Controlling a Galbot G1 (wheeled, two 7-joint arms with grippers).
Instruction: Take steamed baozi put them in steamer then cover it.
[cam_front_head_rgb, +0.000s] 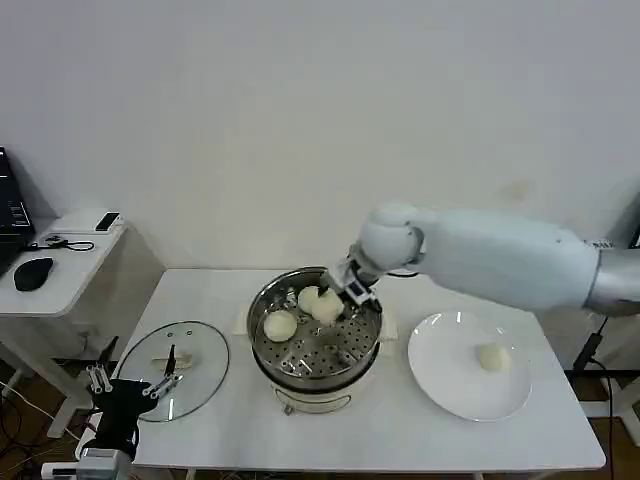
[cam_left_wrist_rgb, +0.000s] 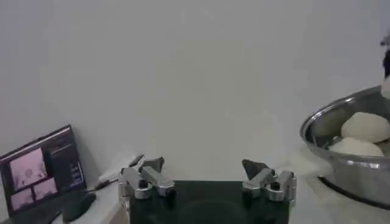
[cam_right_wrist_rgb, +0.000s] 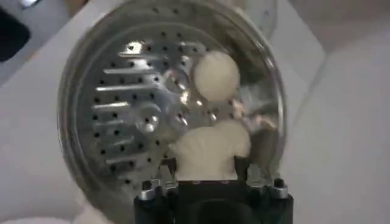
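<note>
Right gripper (cam_front_head_rgb: 338, 296) clamping bun (cam_right_wrist_rgb: 207, 151) inside steamer (cam_front_head_rgb: 262, 310), at tray's 1 o'clock; left gripper (cam_front_head_rgb: 128, 381) idling by lid (cam_front_head_rgb: 205, 345), fingers apart; plate (cam_front_head_rgb: 440, 385) holding one bun (cam_front_head_rgb: 491, 357).

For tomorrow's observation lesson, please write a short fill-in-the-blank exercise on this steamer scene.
1. The right gripper holds a baozi over the ___.
2. The number of buns left on the white plate is ___.
3. The glass cover lies on the table to the steamer's ___.
4. The left gripper's jaws are ___.

Missing words: steamer; one; left; open
</note>
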